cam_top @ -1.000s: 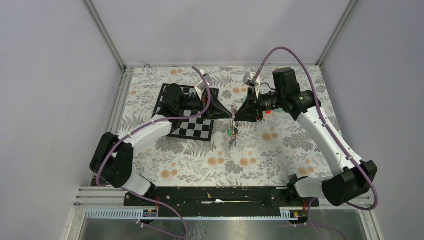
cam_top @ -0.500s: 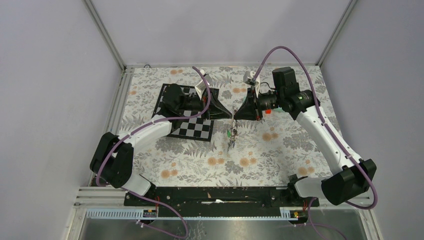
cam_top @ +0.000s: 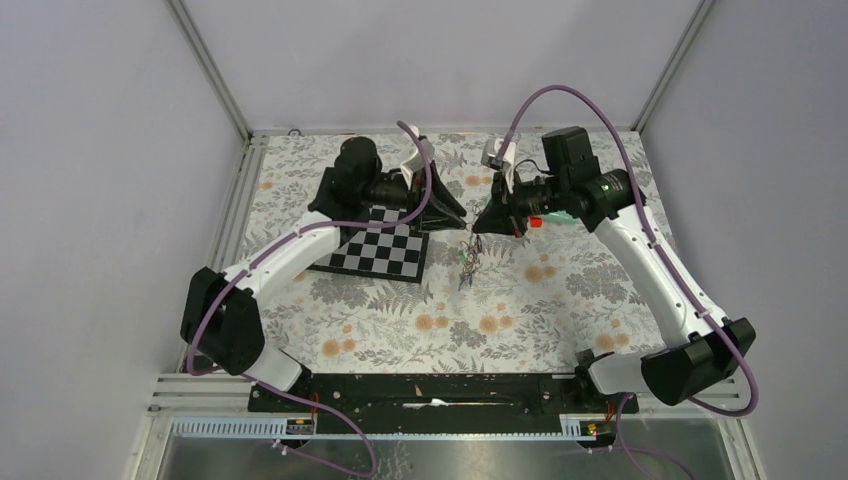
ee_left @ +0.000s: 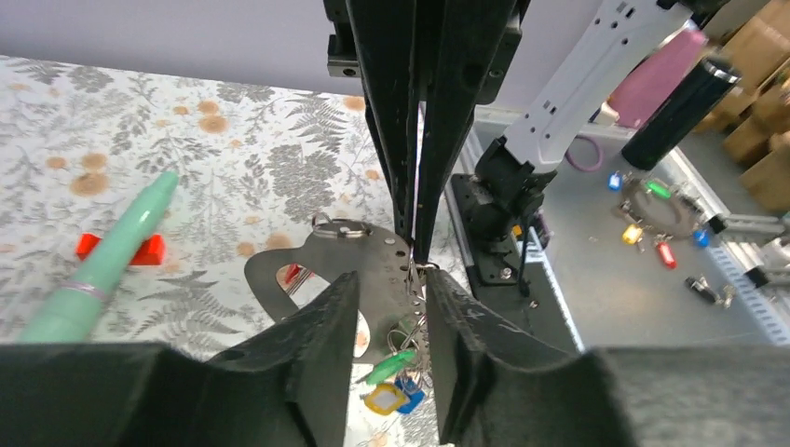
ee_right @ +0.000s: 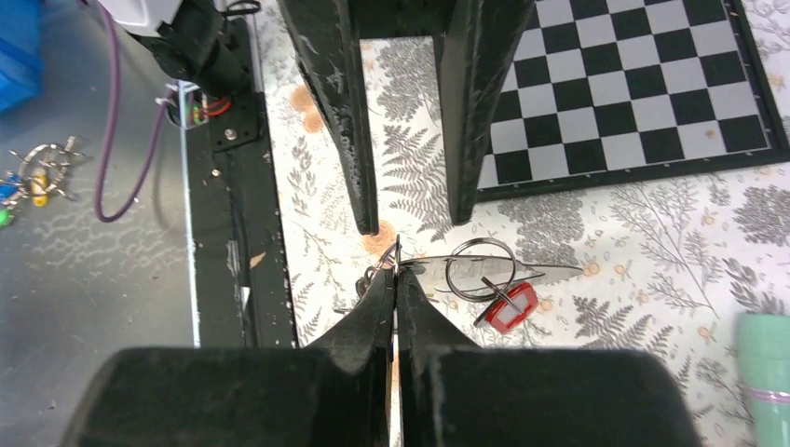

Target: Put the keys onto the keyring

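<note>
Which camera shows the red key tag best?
The right wrist view: the red key tag shows whole, close and unobstructed. The left wrist view catches only a sliver of it; the top view shows none.

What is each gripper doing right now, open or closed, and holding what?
Left gripper: open, holding nothing.
Right gripper: closed on the keyring, keys hanging below it.

1. Two hands: left hand (ee_left: 389,277), right hand (ee_right: 392,277)
2. One chessboard (cam_top: 385,250)
3. One teal tube (ee_left: 102,265)
4. Two keyrings (ee_right: 394,255)
5. Four keys (cam_top: 467,265) with tags showing over the counter (cam_top: 520,310): one green key (ee_left: 391,366), one yellow key (ee_left: 384,399), one blue key (ee_left: 410,388), one red key (ee_right: 510,307)
</note>
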Robot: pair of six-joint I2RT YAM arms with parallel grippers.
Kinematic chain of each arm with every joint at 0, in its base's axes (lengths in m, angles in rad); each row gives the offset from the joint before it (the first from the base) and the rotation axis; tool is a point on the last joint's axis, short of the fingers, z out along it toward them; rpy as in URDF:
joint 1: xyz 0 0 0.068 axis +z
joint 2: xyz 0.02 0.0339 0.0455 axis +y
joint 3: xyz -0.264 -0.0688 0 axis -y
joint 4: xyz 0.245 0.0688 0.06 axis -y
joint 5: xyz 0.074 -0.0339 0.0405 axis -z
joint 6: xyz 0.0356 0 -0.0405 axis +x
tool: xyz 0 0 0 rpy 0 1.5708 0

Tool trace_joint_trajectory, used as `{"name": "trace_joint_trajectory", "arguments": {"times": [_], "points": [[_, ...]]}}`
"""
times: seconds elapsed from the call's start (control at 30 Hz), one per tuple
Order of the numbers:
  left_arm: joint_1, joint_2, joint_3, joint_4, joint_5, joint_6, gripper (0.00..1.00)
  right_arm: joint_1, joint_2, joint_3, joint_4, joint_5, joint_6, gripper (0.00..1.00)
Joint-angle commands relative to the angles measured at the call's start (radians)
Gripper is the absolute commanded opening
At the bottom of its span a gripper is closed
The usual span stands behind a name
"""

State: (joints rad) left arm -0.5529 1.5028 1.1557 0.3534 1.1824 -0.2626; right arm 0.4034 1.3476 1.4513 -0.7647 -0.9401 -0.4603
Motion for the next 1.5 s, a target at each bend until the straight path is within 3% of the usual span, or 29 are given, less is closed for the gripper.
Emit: {"name": "trace_joint_trajectory", "arguments": {"times": [0.0, 0.27, 0.57, 0.97, 1.2, 1.33, 1.47], "points": [[0.005, 0.005, 0.151, -0.386, 0.001, 0.393, 0.40, 0.047, 0.024, 0.107, -0.122, 0.154, -0.071, 0.00], [-0.040, 0.041, 0.214, -0.535, 0.008, 0.590, 0.43, 0.072, 0.059, 0.166, -0.171, 0.211, -0.073, 0.00], [-0.069, 0.077, 0.245, -0.540, -0.003, 0.597, 0.35, 0.075, 0.063, 0.144, -0.164, 0.204, -0.071, 0.00], [-0.067, 0.050, 0.207, -0.496, -0.012, 0.563, 0.32, 0.075, 0.043, 0.095, -0.131, 0.195, -0.067, 0.00], [-0.065, 0.050, 0.195, -0.464, -0.011, 0.533, 0.17, 0.075, 0.043, 0.091, -0.130, 0.182, -0.061, 0.00], [-0.065, 0.051, 0.186, -0.448, -0.006, 0.520, 0.00, 0.075, 0.042, 0.091, -0.127, 0.180, -0.057, 0.00], [-0.064, 0.047, 0.181, -0.421, -0.004, 0.478, 0.00, 0.074, 0.038, 0.083, -0.123, 0.179, -0.057, 0.00]]}}
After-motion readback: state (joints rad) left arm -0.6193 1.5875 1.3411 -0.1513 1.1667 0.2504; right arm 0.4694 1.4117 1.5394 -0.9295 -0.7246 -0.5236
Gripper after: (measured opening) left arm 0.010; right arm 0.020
